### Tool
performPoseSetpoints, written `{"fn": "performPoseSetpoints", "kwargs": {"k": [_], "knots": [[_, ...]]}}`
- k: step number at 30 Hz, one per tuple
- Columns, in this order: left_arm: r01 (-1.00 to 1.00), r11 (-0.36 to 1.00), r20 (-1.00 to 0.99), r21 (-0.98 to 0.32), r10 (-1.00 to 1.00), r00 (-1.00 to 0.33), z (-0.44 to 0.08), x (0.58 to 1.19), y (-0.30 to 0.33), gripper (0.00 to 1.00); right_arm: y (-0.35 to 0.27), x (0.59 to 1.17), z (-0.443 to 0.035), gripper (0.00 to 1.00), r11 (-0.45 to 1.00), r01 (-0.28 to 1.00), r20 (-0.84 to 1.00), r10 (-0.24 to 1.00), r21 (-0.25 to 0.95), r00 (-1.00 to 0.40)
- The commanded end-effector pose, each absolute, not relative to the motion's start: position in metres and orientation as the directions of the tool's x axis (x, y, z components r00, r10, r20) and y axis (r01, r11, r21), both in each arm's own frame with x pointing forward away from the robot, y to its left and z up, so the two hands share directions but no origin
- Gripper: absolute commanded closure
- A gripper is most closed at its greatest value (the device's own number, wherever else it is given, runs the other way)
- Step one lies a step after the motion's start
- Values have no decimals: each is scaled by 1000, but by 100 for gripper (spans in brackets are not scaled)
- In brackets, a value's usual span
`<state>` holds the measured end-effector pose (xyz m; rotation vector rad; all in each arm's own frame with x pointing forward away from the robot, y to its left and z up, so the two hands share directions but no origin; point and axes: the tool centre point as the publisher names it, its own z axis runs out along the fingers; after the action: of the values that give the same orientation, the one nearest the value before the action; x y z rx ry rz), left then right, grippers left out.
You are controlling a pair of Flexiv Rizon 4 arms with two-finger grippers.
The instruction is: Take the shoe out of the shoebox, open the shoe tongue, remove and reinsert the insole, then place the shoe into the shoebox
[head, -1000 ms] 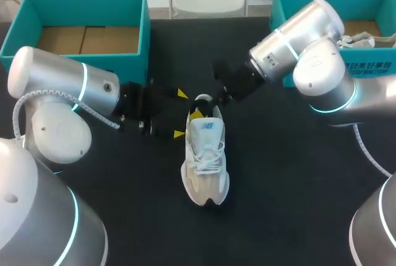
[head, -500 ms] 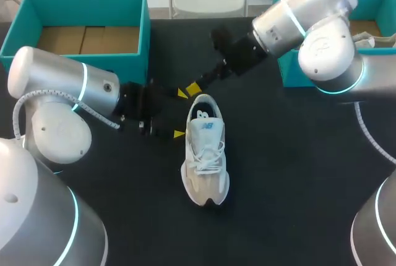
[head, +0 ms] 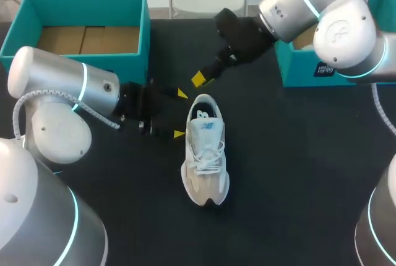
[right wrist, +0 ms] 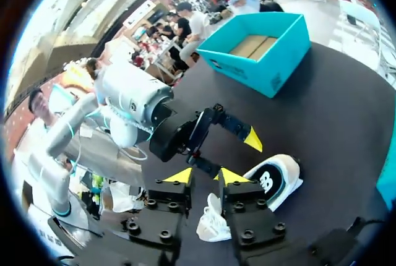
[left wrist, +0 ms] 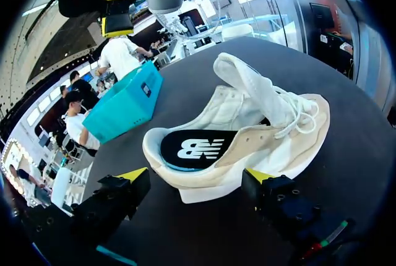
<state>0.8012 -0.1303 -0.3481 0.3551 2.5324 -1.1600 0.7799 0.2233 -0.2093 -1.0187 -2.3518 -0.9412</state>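
Note:
A white and beige sneaker [head: 205, 154] lies on the dark table, heel toward the far side, its black insole [left wrist: 193, 148] lying flat inside. The tongue [left wrist: 253, 90] stands pulled up. My left gripper [head: 180, 114] is open a little above the table, its yellow tips either side of the heel without touching it. My right gripper [head: 198, 79] hangs above the table just beyond the heel. In the right wrist view its fingertips [right wrist: 179, 175] stand a narrow gap apart, with nothing between them, above the shoe [right wrist: 263, 185].
An open teal shoebox [head: 145, 37] with a cardboard floor stands at the far left. A second teal box [head: 328, 68] sits at the far right, mostly covered by my right arm. Dark table surface stretches around and in front of the shoe.
My right gripper has lifted off the shoe's heel opening and drawn back toward the far side, and its fingers have come closer together. The shoe and the left arm have not moved.

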Motion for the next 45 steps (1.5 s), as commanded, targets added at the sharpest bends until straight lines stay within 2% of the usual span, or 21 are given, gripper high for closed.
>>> {"fn": "performPoseSetpoints", "kwargs": {"k": [1, 6, 11, 12, 16, 20, 25, 36, 39, 42, 45], "knots": [[369, 641, -404, -673, 99, -909, -343, 800, -128, 0, 226, 778, -203, 100, 507, 771, 471, 611, 385, -637], [406, 654, -382, -639, 188, -905, -322, 793, -105, 0, 226, 778, -203, 100, 507, 771, 471, 611, 385, -637], [385, 681, -394, -622, 153, -906, -308, 799, -73, 0, 226, 778, -203, 100, 507, 771, 471, 611, 385, -637], [378, 680, -400, -628, 135, -907, -305, 800, -68, 0, 224, 779, -208, 100, 493, 797, 412, 683, 350, -603], [367, 704, -423, -608, 104, -900, -299, 805, -51, 0, 228, 777, -222, 100, 369, 862, 250, 850, 348, -464], [359, 697, -423, -620, 88, -902, -294, 808, -36, 0, 231, 775, -239, 100, 291, 892, 147, 922, 346, -357], [334, 729, -414, -597, 76, -907, -291, 815, -20, 0, 238, 773, -261, 100, 290, 904, 55, 945, 314, -322], [308, 773, -401, -555, 76, -913, -281, 823, 4, 0, 238, 773, -261, 100, 290, 904, 55, 945, 314, -322], [295, 754, -398, -586, 49, -916, -279, 824, 9, 0, 238, 773, -261, 100, 290, 904, 55, 945, 314, -322], [295, 754, -398, -586, 49, -916, -279, 824, 9, 0, 233, 776, -278, 100, 173, 931, -3, 983, 321, -181], [295, 754, -398, -586, 49, -916, -279, 824, 9, 0, 232, 776, -289, 100, 103, 940, -19, 995, 326, -102]]}}
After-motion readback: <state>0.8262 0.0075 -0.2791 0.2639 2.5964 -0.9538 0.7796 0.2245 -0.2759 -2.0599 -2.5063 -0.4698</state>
